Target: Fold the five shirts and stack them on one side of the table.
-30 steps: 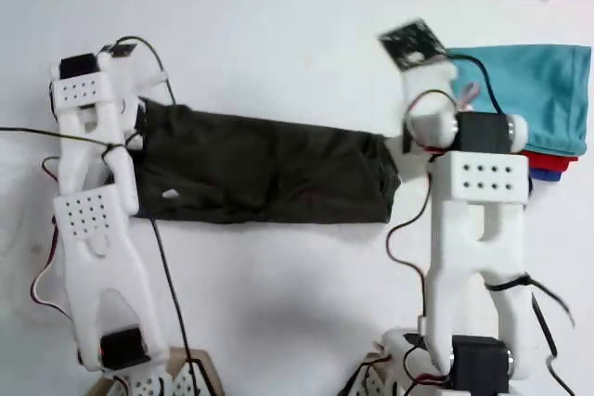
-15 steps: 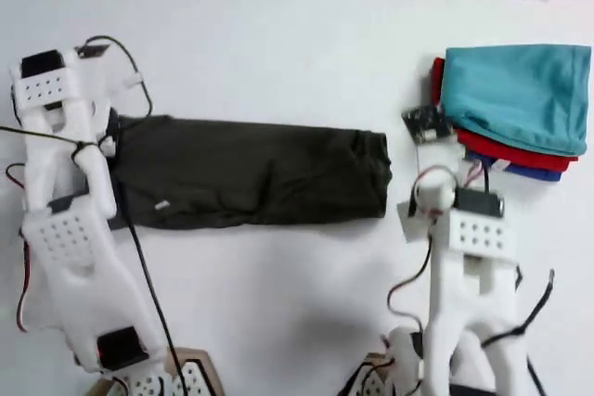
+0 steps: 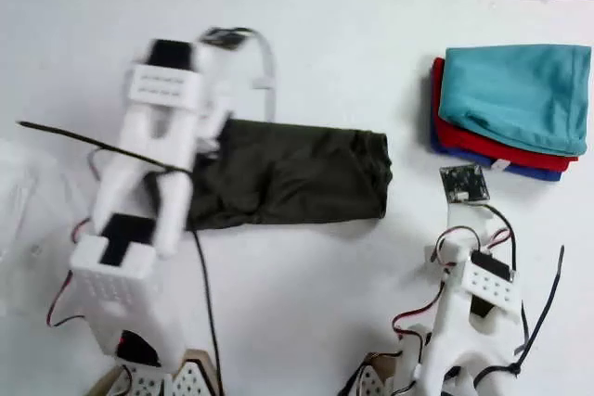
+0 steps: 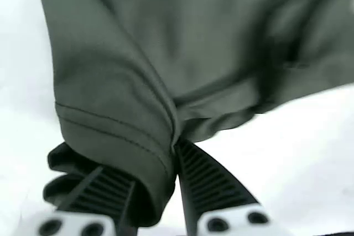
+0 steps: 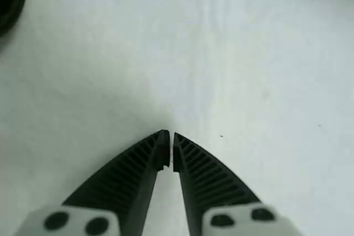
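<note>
Okay, nearest at 5 o'clock the right gripper (image 5: 169, 143) sits pressed together, empty, over the table (image 3: 306, 303). At centre the left gripper (image 4: 166, 161) pinches the dark shirt (image 3: 297, 173) by its hem. The cloth looks light and limp and bunches, so it is likely best held at the hem corners. Far at 2 o'clock lies the folded stack (image 3: 515, 99).

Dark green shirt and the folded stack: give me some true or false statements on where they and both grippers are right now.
1. The left gripper is clamped on an edge of the dark green shirt. True.
2. The right gripper holds a shirt. False: it is shut on nothing, over the bare table.
3. The teal shirt tops the stack. True.
4. The dark green shirt lies on the stack. False: it lies apart from it, on the table.
</note>
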